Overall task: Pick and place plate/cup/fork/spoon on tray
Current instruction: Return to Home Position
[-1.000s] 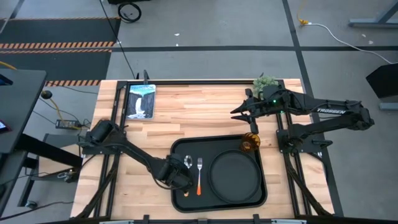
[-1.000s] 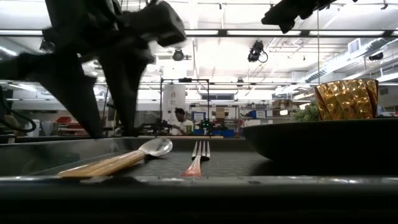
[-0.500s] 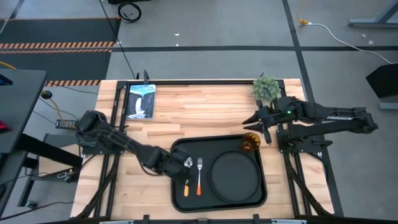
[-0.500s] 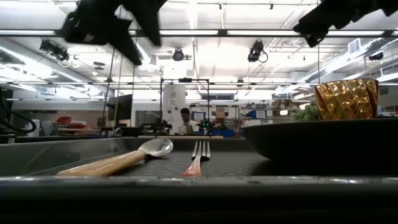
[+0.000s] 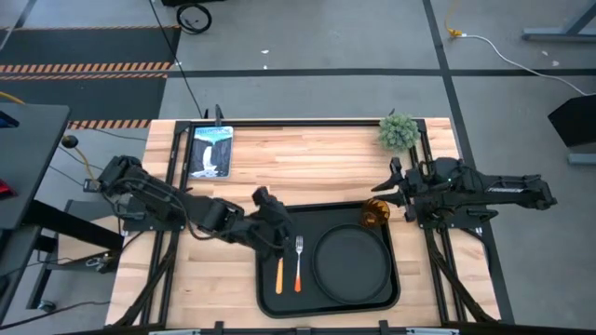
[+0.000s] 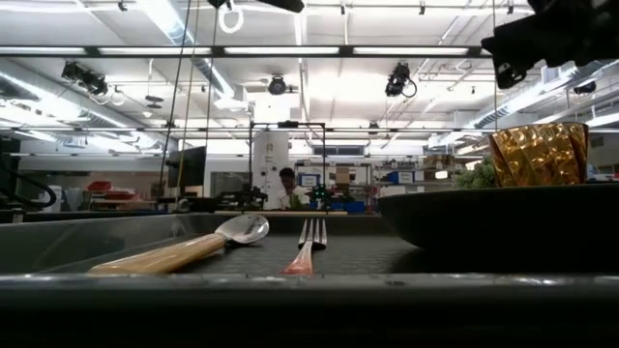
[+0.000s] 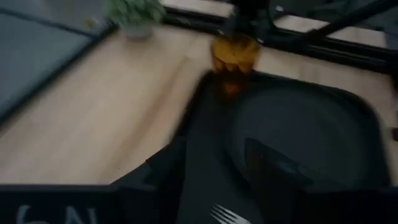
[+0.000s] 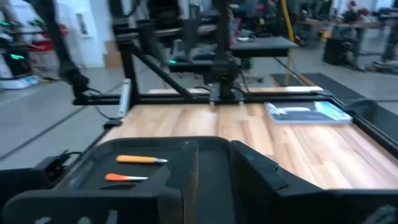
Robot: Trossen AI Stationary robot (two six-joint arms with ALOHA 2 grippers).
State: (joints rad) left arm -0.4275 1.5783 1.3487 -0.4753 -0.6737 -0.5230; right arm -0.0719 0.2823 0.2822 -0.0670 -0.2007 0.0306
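The black tray (image 5: 268, 296) lies at the table's near middle. On it are the round black plate (image 5: 352, 263), the fork (image 5: 298, 265) and the spoon (image 5: 279, 276), lying side by side to the plate's left. The amber cup (image 5: 375, 212) stands at the tray's far right corner. My left gripper (image 5: 272, 212) is open and empty, raised over the tray's far left part, and hides the spoon's bowl from above. My right gripper (image 5: 393, 183) is open and empty, beyond the cup near the table's right edge.
A framed picture (image 5: 209, 149) lies at the table's far left and a small green plant (image 5: 398, 130) stands at the far right. Bare wood shows between them, far of the tray. A person shows far back in the room in the low view (image 6: 285, 184).
My left gripper has risen from the tray beside the spoon and drawn toward the table's far edge, passing out of the low view's top. The spoon stays lying on the tray. My right gripper has drawn back toward the table's right edge.
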